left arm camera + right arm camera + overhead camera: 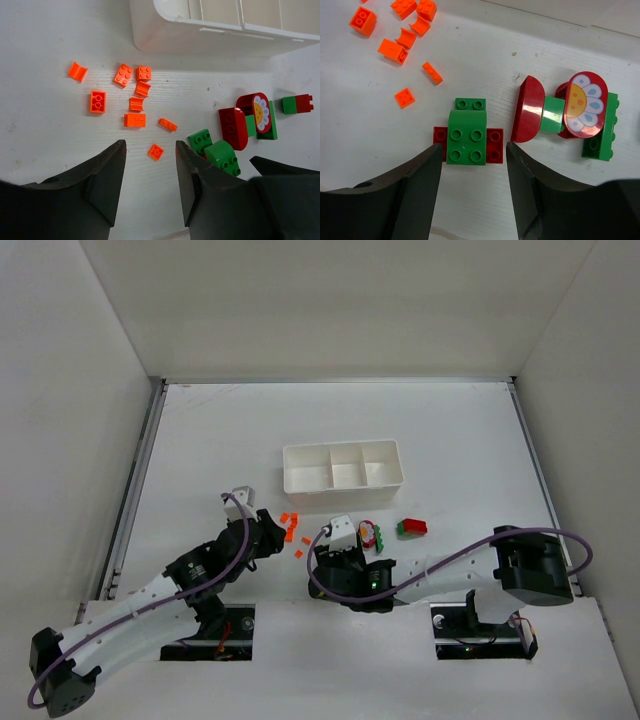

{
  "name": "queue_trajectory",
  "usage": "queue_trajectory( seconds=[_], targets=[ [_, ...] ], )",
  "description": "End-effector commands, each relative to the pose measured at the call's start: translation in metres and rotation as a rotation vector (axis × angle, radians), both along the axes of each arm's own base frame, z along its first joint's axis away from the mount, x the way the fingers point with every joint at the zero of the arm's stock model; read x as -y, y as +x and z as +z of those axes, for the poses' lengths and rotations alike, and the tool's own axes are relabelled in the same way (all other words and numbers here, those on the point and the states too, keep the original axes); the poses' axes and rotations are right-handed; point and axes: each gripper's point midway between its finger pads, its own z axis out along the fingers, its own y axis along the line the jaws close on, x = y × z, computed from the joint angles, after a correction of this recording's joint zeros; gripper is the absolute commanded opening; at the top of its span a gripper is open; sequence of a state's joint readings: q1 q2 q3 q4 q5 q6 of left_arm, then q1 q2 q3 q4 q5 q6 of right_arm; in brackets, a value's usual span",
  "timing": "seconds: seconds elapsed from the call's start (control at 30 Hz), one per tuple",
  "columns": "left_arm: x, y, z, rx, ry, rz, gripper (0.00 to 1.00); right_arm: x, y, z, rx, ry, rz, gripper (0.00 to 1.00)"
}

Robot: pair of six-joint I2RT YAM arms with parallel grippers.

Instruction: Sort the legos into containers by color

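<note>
Several orange legos lie scattered in front of the white three-compartment tray, whose wall fills the top of the left wrist view. My left gripper hovers open over them, with one small orange square lying between its tips and nothing held. My right gripper is open over a green brick stacked on a red one, its jaws standing either side without gripping. Just right of that lies a red, green and flower-printed cluster. All three compartments look empty.
A separate red-and-green brick lies to the right of the pile. Both arms meet near the table's middle front, the left gripper close to the right one. White walls enclose the table on three sides.
</note>
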State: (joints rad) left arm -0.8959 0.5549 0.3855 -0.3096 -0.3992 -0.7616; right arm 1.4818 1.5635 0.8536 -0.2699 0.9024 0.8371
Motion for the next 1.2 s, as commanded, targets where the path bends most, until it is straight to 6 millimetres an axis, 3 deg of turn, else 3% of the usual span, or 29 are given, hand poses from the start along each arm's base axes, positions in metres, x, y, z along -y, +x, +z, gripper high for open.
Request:
queue_trajectory(
  seconds=[0.0,0.17,0.43,0.7,0.77,0.87,1.0,1.17],
  targets=[
    [0.003,0.002,0.003,0.014,-0.031,0.006,0.42,-0.007,0.002,0.021,0.031,0.054,-0.025,0.60],
    [0.002,0.002,0.002,0.014,-0.031,0.009,0.42,-0.013,-0.002,0.005,-0.003,0.039,-0.014,0.59],
    [0.001,0.002,0.000,0.008,-0.031,0.013,0.43,-0.023,-0.001,-0.003,-0.020,0.060,0.000,0.52],
    [0.004,0.000,-0.001,0.004,-0.044,0.006,0.44,-0.021,0.002,-0.002,-0.007,0.104,-0.026,0.22],
    [0.010,-0.001,0.002,0.001,-0.064,-0.010,0.50,-0.020,0.004,0.007,-0.001,0.147,-0.036,0.19],
    [0.025,0.002,0.019,0.011,-0.136,-0.040,0.58,-0.008,0.012,0.035,0.009,0.274,-0.065,0.18],
    [0.046,0.009,0.053,0.048,-0.272,-0.071,0.59,0.015,0.026,0.080,-0.006,0.561,-0.071,0.18],
    [0.069,0.017,0.084,0.067,-0.439,-0.072,0.58,0.041,0.037,0.119,-0.049,0.915,0.000,0.18]
  ],
)
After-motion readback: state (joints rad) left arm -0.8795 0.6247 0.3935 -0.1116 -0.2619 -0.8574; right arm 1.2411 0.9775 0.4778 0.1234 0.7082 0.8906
